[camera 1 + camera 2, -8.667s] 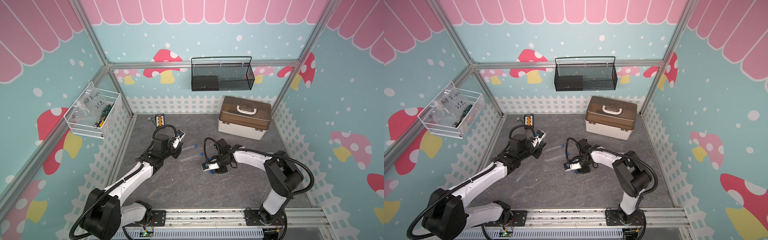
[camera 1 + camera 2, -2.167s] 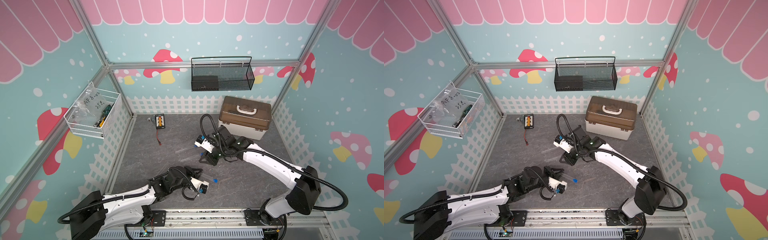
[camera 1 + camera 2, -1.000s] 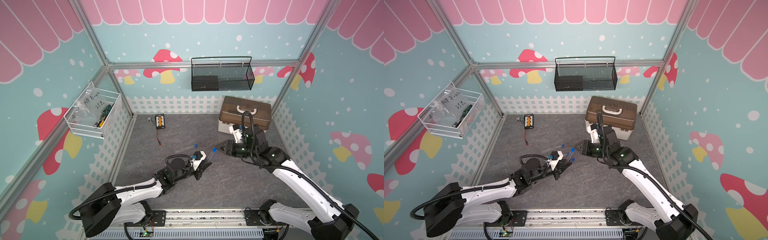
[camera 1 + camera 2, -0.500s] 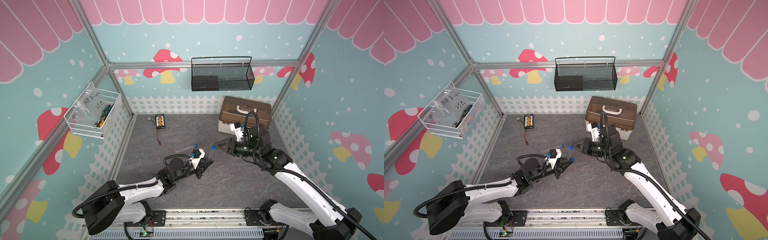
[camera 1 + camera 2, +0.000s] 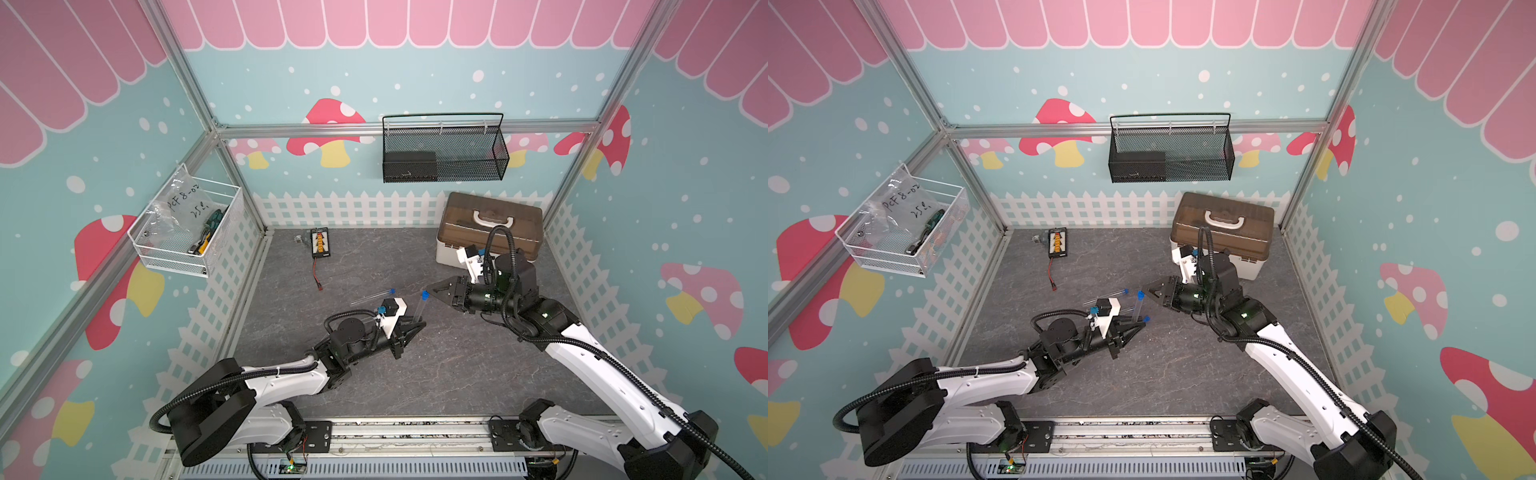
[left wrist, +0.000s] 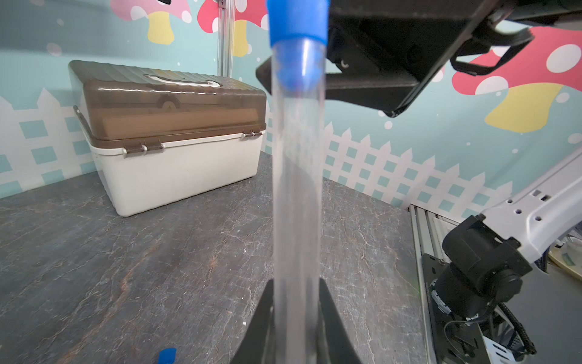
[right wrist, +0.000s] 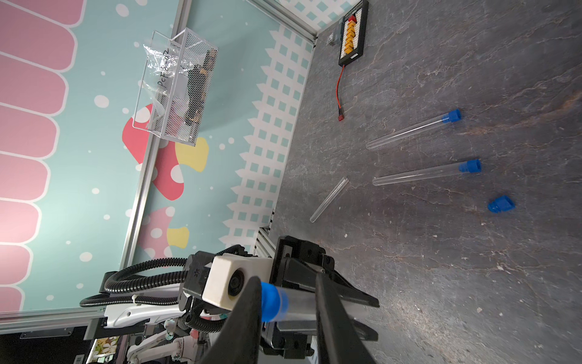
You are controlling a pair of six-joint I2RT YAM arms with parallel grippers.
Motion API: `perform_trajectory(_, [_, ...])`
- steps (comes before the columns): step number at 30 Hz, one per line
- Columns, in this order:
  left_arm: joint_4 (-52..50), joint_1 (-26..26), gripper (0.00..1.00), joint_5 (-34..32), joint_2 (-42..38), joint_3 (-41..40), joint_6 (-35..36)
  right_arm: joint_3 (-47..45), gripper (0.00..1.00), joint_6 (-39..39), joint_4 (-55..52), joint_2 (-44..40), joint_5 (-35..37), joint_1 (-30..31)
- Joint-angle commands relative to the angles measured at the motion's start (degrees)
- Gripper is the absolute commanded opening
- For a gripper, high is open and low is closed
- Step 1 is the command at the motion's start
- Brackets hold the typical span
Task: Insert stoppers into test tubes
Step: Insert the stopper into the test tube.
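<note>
I log four test tubes (image 7: pixel 422 175): one stoppered, pinched in left gripper (image 5: pixel 417 324), two stoppered and one open lying flat, plus one loose stopper (image 7: pixel 501 204); right gripper (image 5: pixel 432 290) parted, empty.

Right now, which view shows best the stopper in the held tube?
The left wrist view: the stopper is large, top cropped, its plug visible through the test tube wall. The right wrist view shows it smaller, beside a finger of the right gripper. In both top views it is only a blue dot.
</note>
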Motion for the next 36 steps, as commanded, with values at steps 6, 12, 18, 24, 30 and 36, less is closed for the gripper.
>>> perform_trajectory(6, [6.44,0.98,0.0,1.47,-0.39,3.07,-3.9,-2.9,0.27,0.05,-1.46,0.93,-1.5,-0.26])
perform_trajectory(12, [3.76,0.98,0.0,1.99,-1.24,3.42,-1.97,-3.3,0.26,-1.83,-3.92,2.02,-1.94,-0.22])
perform_trajectory(18, [3.84,1.33,0.0,1.71,-2.19,4.04,-1.88,-4.3,0.25,-3.62,-5.16,3.17,-2.56,-0.25])
perform_trajectory(24, [7.59,1.73,0.0,1.8,-1.94,5.06,-4.37,-6.06,0.24,-3.72,-4.69,3.26,-2.62,-0.24])
perform_trajectory(30, [14.3,2.04,0.0,1.09,-1.06,6.05,-8.07,-7.1,0.23,-2.74,-3.03,3.24,-2.79,-0.23])
perform_trajectory(36, [17.3,2.13,0.0,1.23,-0.26,7.34,-9.93,-7.26,0.23,-2.59,-2.67,3.5,-2.88,-0.23])
